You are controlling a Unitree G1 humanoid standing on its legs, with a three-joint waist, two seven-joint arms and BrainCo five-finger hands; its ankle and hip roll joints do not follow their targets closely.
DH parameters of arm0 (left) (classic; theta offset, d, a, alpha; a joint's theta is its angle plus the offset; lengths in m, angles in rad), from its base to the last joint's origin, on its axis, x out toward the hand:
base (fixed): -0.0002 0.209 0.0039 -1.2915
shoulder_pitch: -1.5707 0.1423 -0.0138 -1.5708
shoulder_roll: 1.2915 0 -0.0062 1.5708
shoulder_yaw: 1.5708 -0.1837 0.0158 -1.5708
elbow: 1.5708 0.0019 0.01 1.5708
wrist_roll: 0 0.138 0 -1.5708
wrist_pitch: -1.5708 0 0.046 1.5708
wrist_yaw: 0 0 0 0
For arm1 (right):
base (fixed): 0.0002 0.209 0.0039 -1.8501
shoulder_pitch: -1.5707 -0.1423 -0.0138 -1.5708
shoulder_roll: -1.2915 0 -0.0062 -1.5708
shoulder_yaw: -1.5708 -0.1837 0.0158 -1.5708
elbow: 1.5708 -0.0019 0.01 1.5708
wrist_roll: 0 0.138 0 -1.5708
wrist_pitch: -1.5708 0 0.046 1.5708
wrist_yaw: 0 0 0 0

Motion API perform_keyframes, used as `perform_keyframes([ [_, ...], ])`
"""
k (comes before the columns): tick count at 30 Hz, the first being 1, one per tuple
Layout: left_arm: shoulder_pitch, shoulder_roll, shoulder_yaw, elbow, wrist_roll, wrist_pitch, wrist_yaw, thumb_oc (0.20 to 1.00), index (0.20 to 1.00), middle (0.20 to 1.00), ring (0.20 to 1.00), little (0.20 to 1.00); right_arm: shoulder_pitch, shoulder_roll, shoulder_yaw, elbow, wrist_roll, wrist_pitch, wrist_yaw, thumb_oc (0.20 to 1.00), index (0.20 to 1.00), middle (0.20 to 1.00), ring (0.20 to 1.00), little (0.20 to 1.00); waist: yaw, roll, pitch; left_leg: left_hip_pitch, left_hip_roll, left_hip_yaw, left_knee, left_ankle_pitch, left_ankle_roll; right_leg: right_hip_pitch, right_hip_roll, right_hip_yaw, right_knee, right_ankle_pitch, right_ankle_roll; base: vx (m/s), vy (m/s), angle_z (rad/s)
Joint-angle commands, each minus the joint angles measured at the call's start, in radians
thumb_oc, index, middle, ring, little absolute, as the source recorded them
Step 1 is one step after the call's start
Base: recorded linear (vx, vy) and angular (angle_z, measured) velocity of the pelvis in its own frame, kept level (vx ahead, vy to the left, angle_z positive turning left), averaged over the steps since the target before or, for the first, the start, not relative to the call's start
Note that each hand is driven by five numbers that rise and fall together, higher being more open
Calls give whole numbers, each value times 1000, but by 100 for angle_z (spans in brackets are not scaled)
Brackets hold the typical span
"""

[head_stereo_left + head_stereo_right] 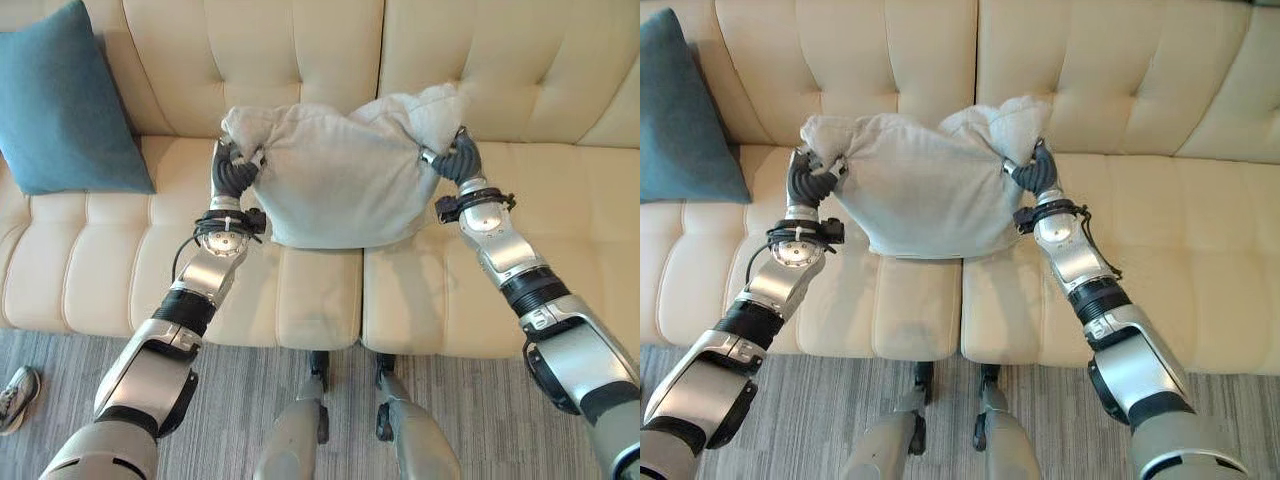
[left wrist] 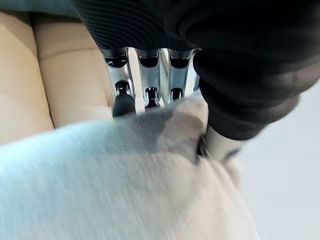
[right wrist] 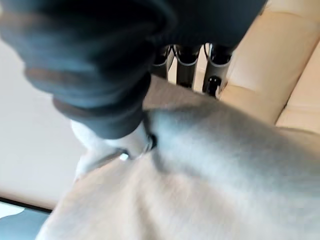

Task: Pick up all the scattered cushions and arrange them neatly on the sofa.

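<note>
Left hand [image 1: 233,172] and right hand [image 1: 458,158] fingers clamped on opposite top corners of grey cushion [image 1: 335,180], over cream sofa [image 1: 300,290], teal cushion [image 1: 60,105] at far left.

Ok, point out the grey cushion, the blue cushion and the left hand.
grey cushion [image 1: 335,185], left eye view, middle of its front face.
blue cushion [image 1: 62,100], left eye view, centre of its face.
left hand [image 1: 232,175], left eye view, ribbed back cover.

You're looking at a living room — a home setting. A cream tufted sofa [image 1: 300,290] spans the view, a teal cushion [image 1: 62,105] propped at its left end and a pale grey cushion [image 1: 340,185] at its middle, with grey striped carpet [image 1: 240,385] below — and a shoe [image 1: 15,398] on it.
</note>
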Motion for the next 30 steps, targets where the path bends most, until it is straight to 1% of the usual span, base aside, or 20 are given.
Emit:
perform_keyframes([
  [1,-144,90,14,-11,58,-94,29,1000,1000,1000,1000,1000,-172,-94,13,-39,-22,-92,-53,1000,1000,1000,1000,1000,7,-15,-34,8,19,34,-9,-32,-88,-35,-45,31,83,-116,125,30,-50,5],
  [4,-139,128,35,-2,18,-100,12,1000,1000,1000,1000,1000,-181,-141,3,-30,-7,-83,-61,1000,1000,1000,1000,1000,4,-15,-35,9,20,28,-9,-33,-89,-32,-44,26,88,-121,122,33,-22,3],
  [6,-99,153,74,-25,-19,-108,-1,1000,1000,1000,1000,1000,-153,-171,-22,-42,5,-76,-65,1000,1000,1000,1000,1000,0,-15,-36,23,22,31,-9,-37,-89,-20,-44,24,89,-126,121,21,-7,0],
  [7,-98,153,75,-26,-19,-108,-1,1000,1000,1000,1000,1000,-152,-171,-22,-43,5,-76,-65,1000,1000,1000,1000,1000,0,-15,-35,24,22,31,-9,-37,-89,-19,-44,24,89,-126,121,40,7,2],
  [8,-34,185,120,-50,-35,-107,-19,1000,1000,1000,1000,1000,-100,-193,-61,-83,11,-72,-61,1000,1000,1000,1000,1000,-7,-16,-42,40,23,38,-9,-45,-87,-5,-44,26,85,-128,120,41,13,3],
  [11,118,220,217,-113,-39,-100,-57,1000,1000,1000,1000,1000,68,-219,-166,-182,22,-75,-36,1000,1000,1000,1000,1000,-18,-20,-57,72,23,48,-9,-61,-80,27,-42,26,74,-130,119,63,18,2],
  [12,185,217,253,-144,-43,-94,-76,1000,1000,1000,1000,1000,138,-221,-204,-222,22,-76,-21,1000,1000,1000,1000,1000,-21,-23,-63,85,22,50,-9,-70,-76,37,-42,27,71,-131,119,54,17,3],
  [13,201,217,257,-155,-41,-90,-77,1000,1000,1000,1000,1000,155,-219,-209,-235,19,-71,-20,1000,1000,1000,1000,1000,-20,-24,-67,89,22,51,-9,-71,-76,42,-41,28,68,-130,119,59,34,4],
  [15,427,164,374,-236,-65,-75,-143,1000,1000,1000,1000,1000,423,-197,-325,-376,17,-69,63,1000,1000,1000,1000,1000,-28,-33,-88,129,17,57,-9,-94,-63,85,-41,34,53,-134,119,98,43,0],
  [16,491,135,405,-237,-70,-64,-164,1000,1000,1000,1000,1000,507,-188,-353,-412,1,-67,97,1000,1000,1000,1000,1000,-33,-37,-93,140,17,60,-9,-99,-60,94,-41,37,49,-135,119,83,27,0],
  [17,503,134,405,-244,-69,-61,-166,1000,1000,1000,1000,1000,523,-187,-358,-424,-1,-63,98,1000,1000,1000,1000,1000,-31,-37,-98,143,17,61,-9,-101,-60,98,-41,38,47,-135,120,78,44,-1],
  [18,655,76,466,-272,-78,-34,-222,1000,1000,1000,1000,1000,718,-170,-427,-494,-34,-42,166,1000,1000,1000,1000,1000,-43,-46,-114,172,15,67,-8,-115,-52,125,-42,37,38,-136,121,59,47,-6],
  [19,707,56,489,-268,-73,-23,-244,1000,1000,1000,1000,1000,791,-153,-456,-503,-37,-37,192,1000,1000,1000,1000,1000,-48,-50,-119,181,14,68,-6,-120,-49,133,-43,39,38,-137,122,73,71,-15],
  [22,905,-20,529,-267,-37,40,-320,1000,1000,1000,1000,1000,1024,-47,-546,-512,-20,-13,265,1000,1000,1000,1000,1000,-63,-61,-142,224,11,73,2,-138,-37,172,-48,44,43,-143,125,24,87,-16],
  [25,1041,-103,544,-221,-4,93,-374,1000,1000,1000,1000,1000,1152,56,-552,-450,-44,16,314,1000,1000,1000,1000,1000,-80,-69,-156,263,6,84,10,-160,-22,190,-47,65,60,-142,134,-64,113,-19],
  [26,1041,-102,544,-222,-3,93,-374,1000,1000,1000,1000,1000,1152,57,-552,-451,-44,16,314,1000,1000,1000,1000,1000,-80,-70,-158,260,5,86,10,-157,-21,186,-47,67,59,-139,134,-148,130,-33],
  [27,1087,-135,531,-183,13,113,-407,1000,1000,1000,1000,1000,1186,99,-527,-393,-64,33,333,1000,1000,1000,1000,1000,-90,-74,-161,272,0,95,4,-155,-13,176,-45,83,69,-123,144,-107,80,-29],
  [28,1089,-135,532,-184,13,113,-408,1000,1000,1000,1000,1000,1186,100,-526,-392,-65,33,333,1000,1000,1000,1000,1000,-89,-74,-164,272,0,97,3,-155,-13,174,-45,85,69,-123,144,-286,132,-39],
  [29,1094,-138,507,-123,47,122,-418,1000,1000,1000,1000,1000,1188,120,-489,-342,-99,39,342,1000,1000,1000,1000,1000,-94,-79,-151,271,-3,106,-4,-146,-5,147,-47,103,109,-92,163,-315,61,-53],
  [30,1079,-133,488,-106,55,123,-414,1000,1000,1000,1000,1000,1168,128,-462,-316,-112,37,333,1000,1000,1000,1000,1000,-92,-79,-135,264,4,113,-4,-137,-3,122,-43,113,151,-94,171,-445,73,-67],
])
